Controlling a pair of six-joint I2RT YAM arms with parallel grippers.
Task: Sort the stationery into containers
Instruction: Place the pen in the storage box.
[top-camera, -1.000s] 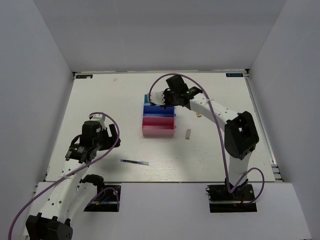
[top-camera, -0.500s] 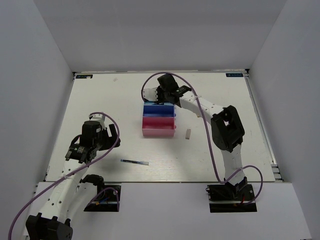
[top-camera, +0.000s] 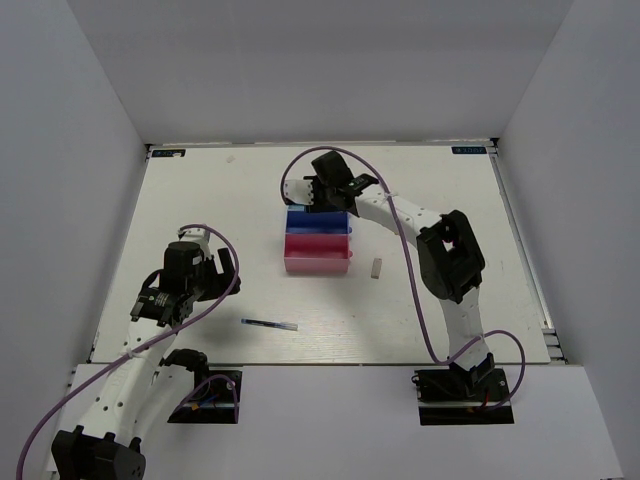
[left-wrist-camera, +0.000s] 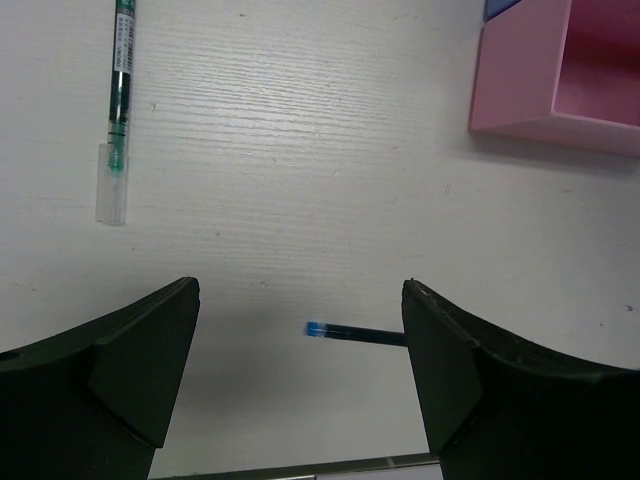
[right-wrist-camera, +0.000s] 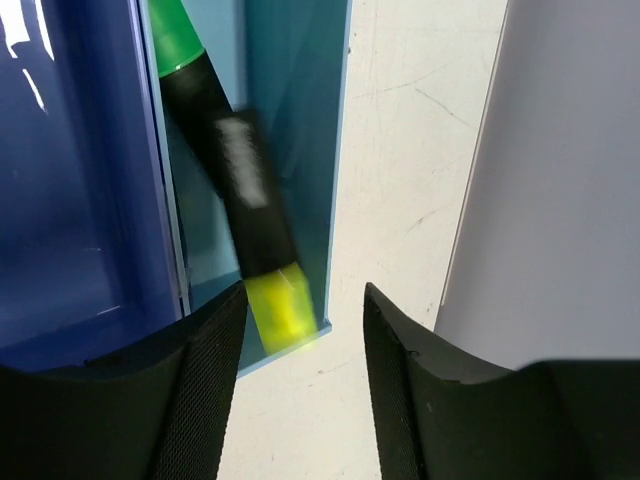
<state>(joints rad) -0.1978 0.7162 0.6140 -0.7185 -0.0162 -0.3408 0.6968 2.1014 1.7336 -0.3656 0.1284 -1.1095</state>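
My right gripper (right-wrist-camera: 300, 400) hovers open over the far end of the containers, above the teal bin (right-wrist-camera: 310, 110). In that bin lies a black highlighter (right-wrist-camera: 245, 190) with a yellow end, blurred and clear of both fingers; a green end (right-wrist-camera: 175, 35) shows beyond it. From above, the right gripper (top-camera: 320, 192) hides the teal bin; the blue bin (top-camera: 318, 220) and pink bin (top-camera: 317, 256) show. A whitish eraser (top-camera: 376, 267) lies right of the pink bin. A thin blue pen (top-camera: 269, 323) lies near the front, its tip (left-wrist-camera: 350, 333) well below my open, empty left gripper (left-wrist-camera: 300, 380).
A green pen with a clear cap (left-wrist-camera: 118, 110) lies on the table at the upper left of the left wrist view. The pink bin's corner (left-wrist-camera: 520, 80) shows at that view's upper right. Grey walls enclose the table on three sides.
The right gripper has shifted left over the teal bin and opened, letting the yellow-ended highlighter go into the bin. The left arm has not moved.
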